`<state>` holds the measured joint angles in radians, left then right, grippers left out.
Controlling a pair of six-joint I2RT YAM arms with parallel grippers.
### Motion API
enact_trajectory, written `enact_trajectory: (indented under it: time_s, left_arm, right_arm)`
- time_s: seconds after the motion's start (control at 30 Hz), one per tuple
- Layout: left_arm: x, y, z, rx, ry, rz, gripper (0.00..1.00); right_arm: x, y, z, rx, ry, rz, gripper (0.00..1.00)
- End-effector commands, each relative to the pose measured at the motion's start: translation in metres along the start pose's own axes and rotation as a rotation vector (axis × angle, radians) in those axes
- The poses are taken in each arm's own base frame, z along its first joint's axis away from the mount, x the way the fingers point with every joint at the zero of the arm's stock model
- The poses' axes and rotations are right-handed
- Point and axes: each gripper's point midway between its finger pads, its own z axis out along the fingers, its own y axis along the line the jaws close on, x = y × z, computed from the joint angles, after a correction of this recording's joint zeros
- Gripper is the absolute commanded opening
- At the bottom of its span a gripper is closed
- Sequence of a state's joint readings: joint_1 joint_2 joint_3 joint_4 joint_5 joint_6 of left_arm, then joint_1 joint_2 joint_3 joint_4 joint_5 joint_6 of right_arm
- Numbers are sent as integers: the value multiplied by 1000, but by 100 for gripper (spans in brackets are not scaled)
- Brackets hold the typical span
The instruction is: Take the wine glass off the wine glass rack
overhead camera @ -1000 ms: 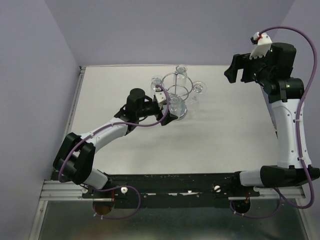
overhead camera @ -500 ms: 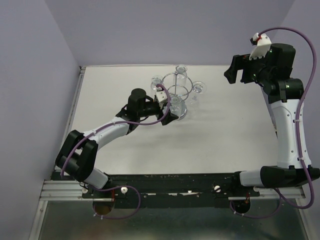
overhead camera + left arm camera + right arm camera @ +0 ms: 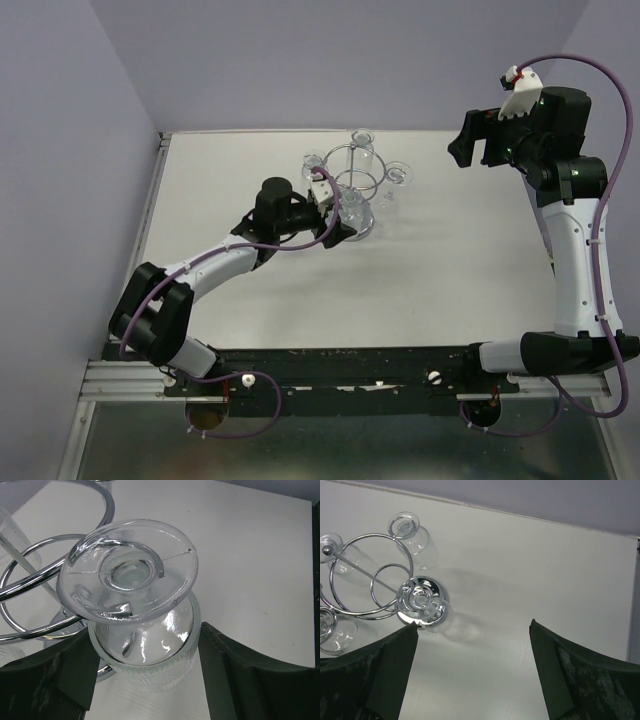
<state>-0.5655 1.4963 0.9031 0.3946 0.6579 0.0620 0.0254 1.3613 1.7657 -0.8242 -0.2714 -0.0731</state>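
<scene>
Left wrist: wine glass [image 3: 131,580] inverted, seemingly vertical.

The left end effector [image 3: 145,675] has a wine glass [image 3: 142,645] between its fingers. The rack's [image 3: 30,580] chrome rings crowd its left side. To its right, bare bench [image 3: 250,555] lies open.

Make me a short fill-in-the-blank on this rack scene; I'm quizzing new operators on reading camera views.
1. The left hand has its fingers on either side of an inverted ____.
2. That wine glass hangs with its round foot facing ____.
3. The wine glass rack is made of shiny ____ wire.
4. The right hand is raised away from the rack and holds ____.

Missing words: wine glass; up; chrome; nothing
</scene>
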Motion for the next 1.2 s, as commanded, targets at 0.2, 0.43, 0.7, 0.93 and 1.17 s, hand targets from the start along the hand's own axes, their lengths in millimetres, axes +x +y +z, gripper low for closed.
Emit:
enact_trajectory:
  time_s: [0.2, 0.43, 0.7, 0.93, 1.17]
  left_arm:
    - [-42, -4, -11, -11, -109, 109, 54]
    - [-41, -7, -16, -9, -109, 134, 52]
    - [-47, -8, -22, -20, -126, 146, 52]
    - [-47, -9, -29, -28, -126, 162, 52]
    - [-42, -12, -34, -30, -119, 159, 51]
  right_arm:
    - [-3, 4, -3, -18, -11, -17, 100]
    - [-2, 5, -3, -21, -10, -15, 100]
    - [-3, 5, 0, -27, -9, -12, 100]
    - [-4, 6, 1, -34, -9, -10, 100]
    - [0, 6, -2, -31, -4, -12, 100]
